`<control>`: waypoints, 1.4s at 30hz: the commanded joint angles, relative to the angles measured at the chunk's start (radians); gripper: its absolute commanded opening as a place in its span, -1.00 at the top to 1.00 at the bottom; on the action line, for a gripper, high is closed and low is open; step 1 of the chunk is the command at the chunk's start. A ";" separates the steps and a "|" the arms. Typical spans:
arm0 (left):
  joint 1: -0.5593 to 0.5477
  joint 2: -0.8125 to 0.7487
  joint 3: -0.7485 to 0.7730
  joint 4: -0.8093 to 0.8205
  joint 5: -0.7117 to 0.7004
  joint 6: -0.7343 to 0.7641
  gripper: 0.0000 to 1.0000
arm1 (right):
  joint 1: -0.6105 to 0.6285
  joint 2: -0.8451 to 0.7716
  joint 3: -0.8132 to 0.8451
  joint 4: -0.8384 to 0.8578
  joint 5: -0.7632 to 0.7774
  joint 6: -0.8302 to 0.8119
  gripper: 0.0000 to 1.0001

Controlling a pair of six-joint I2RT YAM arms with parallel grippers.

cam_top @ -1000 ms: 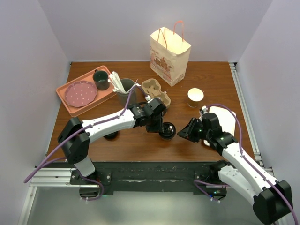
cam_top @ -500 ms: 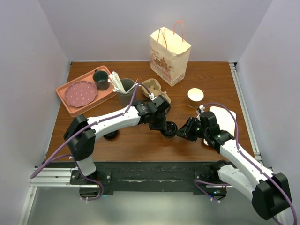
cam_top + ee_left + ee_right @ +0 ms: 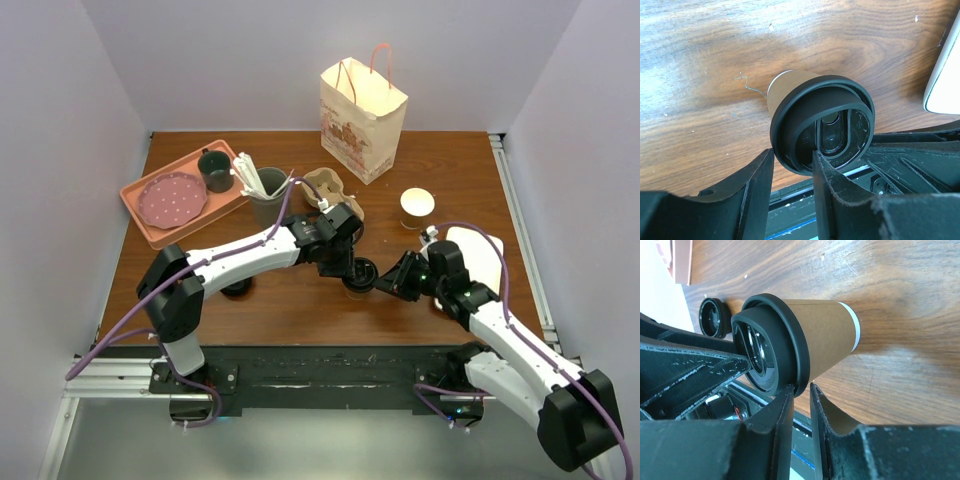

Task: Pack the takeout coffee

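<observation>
The takeout coffee (image 3: 357, 290), a tan-brown cup with a black lid (image 3: 822, 125), stands on the table's front middle. My left gripper (image 3: 352, 266) comes from above. Its jaws are part open at the lid's rim (image 3: 792, 157), one finger outside and one on the lid's top. My right gripper (image 3: 393, 282) reaches in from the right. Its jaws are nearly together, pinching the lid's lower edge (image 3: 801, 387) beside the cup's side (image 3: 825, 335). The cardboard cup carrier (image 3: 331, 192) lies behind. A second, lidless cup (image 3: 417, 205) stands to the right.
A paper bag (image 3: 362, 120) stands at the back. A pink tray (image 3: 140, 222) holds a plate and a dark mug (image 3: 214, 170). A grey tumbler with white utensils (image 3: 266, 205) is by the carrier. A loose black lid (image 3: 237, 289) lies left. A white board (image 3: 483, 252) lies under my right arm.
My left gripper has moved slightly right and forward over the lidded cup. My right gripper has moved slightly left up to the cup. Both have stayed there for the last half second.
</observation>
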 commanded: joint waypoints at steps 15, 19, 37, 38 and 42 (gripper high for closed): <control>-0.003 0.059 -0.083 -0.096 -0.055 0.026 0.20 | 0.010 0.074 -0.132 -0.151 0.248 -0.013 0.75; -0.005 0.062 -0.057 -0.110 -0.052 0.032 0.20 | 0.010 0.096 -0.042 -0.178 0.257 -0.061 0.70; 0.046 -0.013 0.232 -0.205 -0.016 0.080 -0.07 | 0.008 0.163 0.414 -0.292 0.143 -0.213 0.35; 0.070 -0.022 0.218 -0.187 -0.006 0.086 -0.06 | 0.010 0.169 0.419 -0.284 0.121 -0.219 0.35; 0.133 -0.060 0.135 -0.107 0.052 0.129 0.05 | 0.008 0.231 0.486 -0.321 0.071 -0.262 0.37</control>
